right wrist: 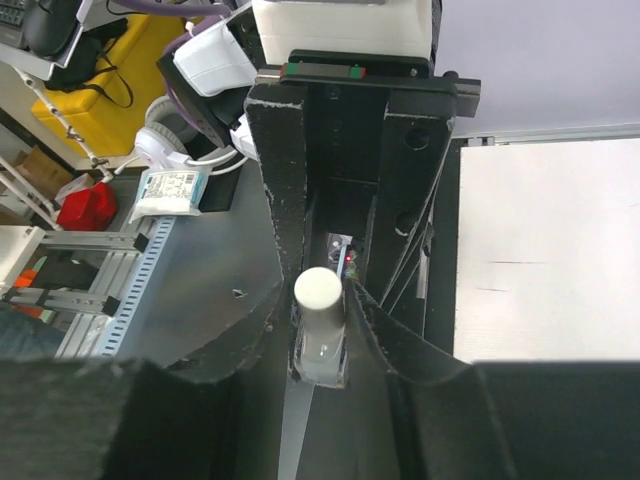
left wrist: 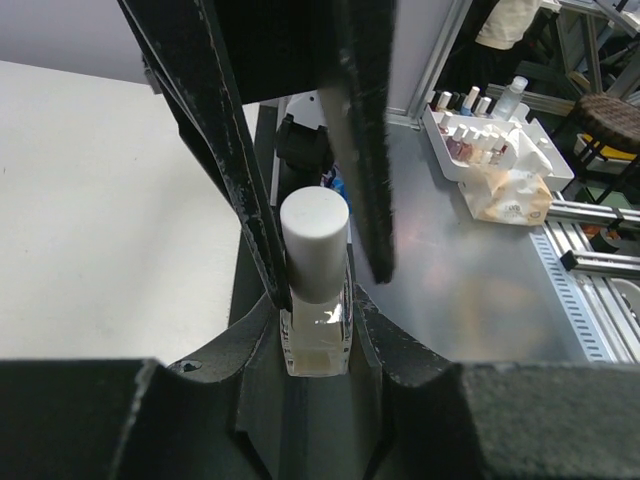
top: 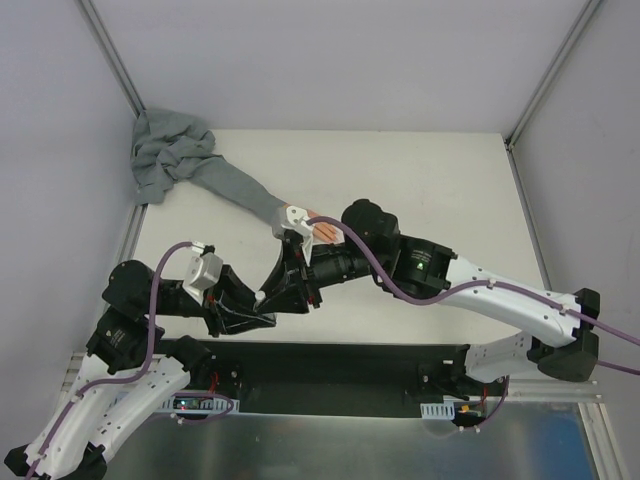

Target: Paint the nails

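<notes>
Tightly, the left end effector (left wrist: 315, 345) clamps a small clear bottle (left wrist: 315, 300) with a white cap. The right end effector (right wrist: 320, 355), coming from the opposite side, is closing on that bottle too. Just beyond them at 12 o'clock on the worktop (top: 430, 180) lies the fake hand (top: 325, 230), nails too small to make out, its grey sleeve (top: 225, 188) trailing toward 10 o'clock.

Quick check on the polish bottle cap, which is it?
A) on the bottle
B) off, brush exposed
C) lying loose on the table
A: both wrist views show the white cap seated on top of the clear bottle, and no brush is showing.
</notes>
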